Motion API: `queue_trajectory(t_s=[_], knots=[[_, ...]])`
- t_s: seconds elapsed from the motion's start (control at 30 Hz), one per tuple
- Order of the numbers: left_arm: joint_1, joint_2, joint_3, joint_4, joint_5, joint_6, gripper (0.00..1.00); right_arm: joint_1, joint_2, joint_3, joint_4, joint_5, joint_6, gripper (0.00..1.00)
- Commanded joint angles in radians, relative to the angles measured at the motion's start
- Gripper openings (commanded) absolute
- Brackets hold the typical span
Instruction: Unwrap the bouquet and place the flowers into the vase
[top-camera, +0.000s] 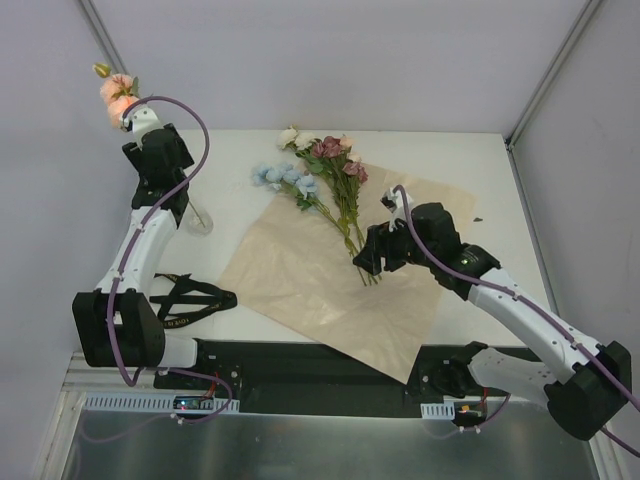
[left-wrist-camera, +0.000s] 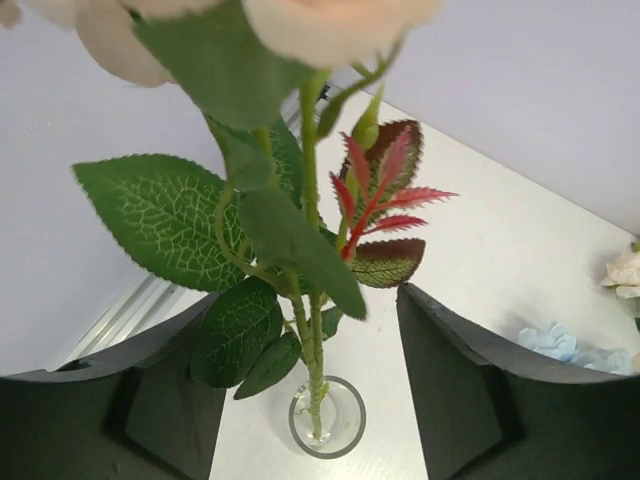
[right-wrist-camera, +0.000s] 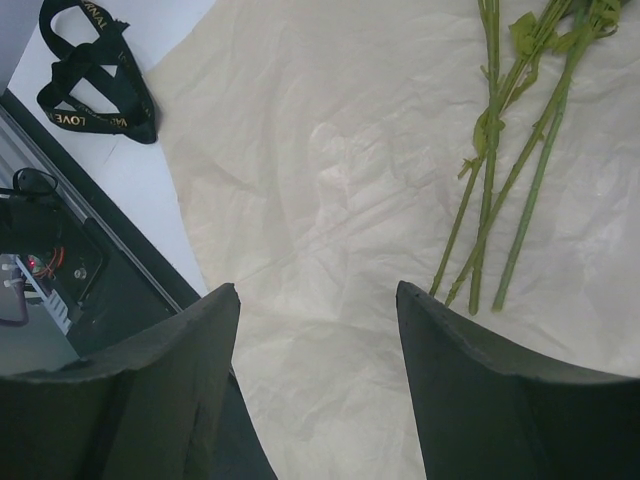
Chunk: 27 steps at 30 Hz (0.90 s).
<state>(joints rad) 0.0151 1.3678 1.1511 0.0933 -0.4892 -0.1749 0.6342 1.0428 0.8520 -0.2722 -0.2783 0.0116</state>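
Peach rose (top-camera: 118, 93) upright in clear vase (top-camera: 200, 222), other flowers (top-camera: 322, 172) seemingly loose on flattened paper (top-camera: 300, 275)

Black ribbon (right-wrist-camera: 95, 120), loose on the white counter (right-wrist-camera: 115, 175): gold capitals run along its band. In the right wrist view the word "LOVE" is legible on the nearer strap. The adjoining letters, beginning "VA", are broken by folds and cannot be completed. In the top view the same ribbon (top-camera: 185, 318) shows only unreadable gold flecks.

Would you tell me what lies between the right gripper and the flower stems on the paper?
Only bare wrapping paper separates the right gripper from the flower stems; the right wrist view shows it.
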Motion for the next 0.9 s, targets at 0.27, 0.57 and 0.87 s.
queue_trajectory(t_s=[0.27, 0.57, 0.87], knots=[[0.008, -0.209, -0.008, -0.228, 0.058, -0.116, 0.98, -0.004, 0.186, 0.116, -0.021, -0.007, 0.013, 0.68], [0.008, -0.496, -0.086, -0.402, 0.294, -0.186, 0.99, -0.010, 0.594, 0.508, -0.251, 0.137, -0.056, 0.68], [0.005, -0.644, -0.254, -0.452, 1.000, -0.368, 0.83, -0.010, 0.949, 0.824, -0.315, 0.189, -0.215, 0.41]])
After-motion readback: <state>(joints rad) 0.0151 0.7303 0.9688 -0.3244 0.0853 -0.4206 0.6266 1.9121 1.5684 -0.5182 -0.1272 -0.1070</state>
